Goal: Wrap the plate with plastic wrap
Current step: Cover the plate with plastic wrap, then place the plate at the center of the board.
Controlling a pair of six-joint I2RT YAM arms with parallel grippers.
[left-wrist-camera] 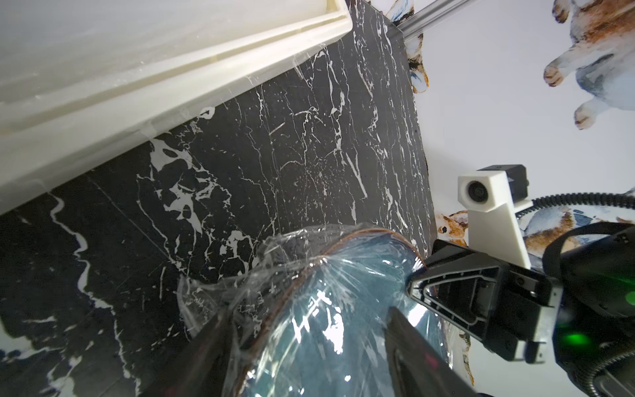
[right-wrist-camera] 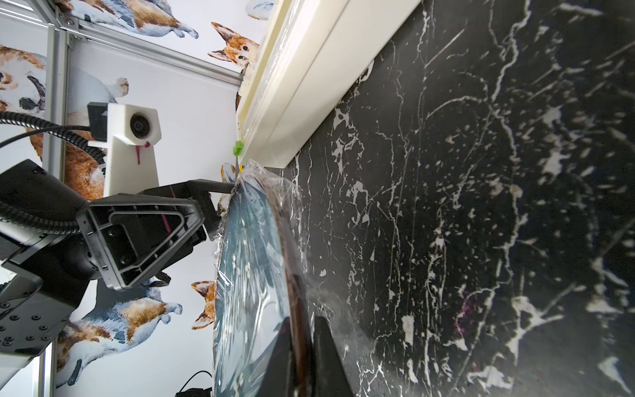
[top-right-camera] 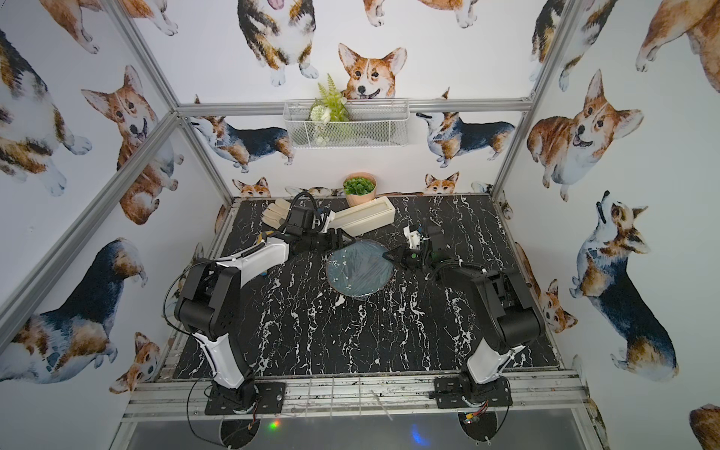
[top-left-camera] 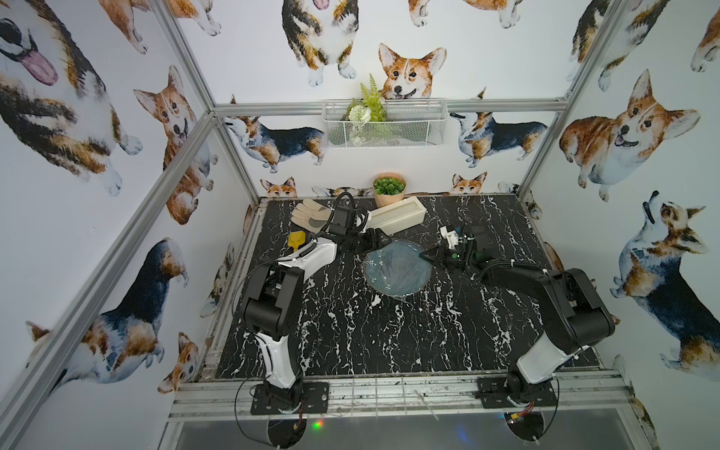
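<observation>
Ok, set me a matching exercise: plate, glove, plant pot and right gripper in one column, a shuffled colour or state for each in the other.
1 plate
2 glove
3 plant pot
4 right gripper

A peach, holding green leaves
B shut on the plate's rim
C covered with plastic wrap
D beige, lying flat

Pairs: 1-C, 2-D, 3-A, 4-B

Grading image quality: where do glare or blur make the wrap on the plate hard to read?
Both top views: plastic wrap shows only as faint glints on the plate. Left wrist: white glare streaks on it, near fingers blurred. Right wrist: creases crisp, fingers dark blur.
</observation>
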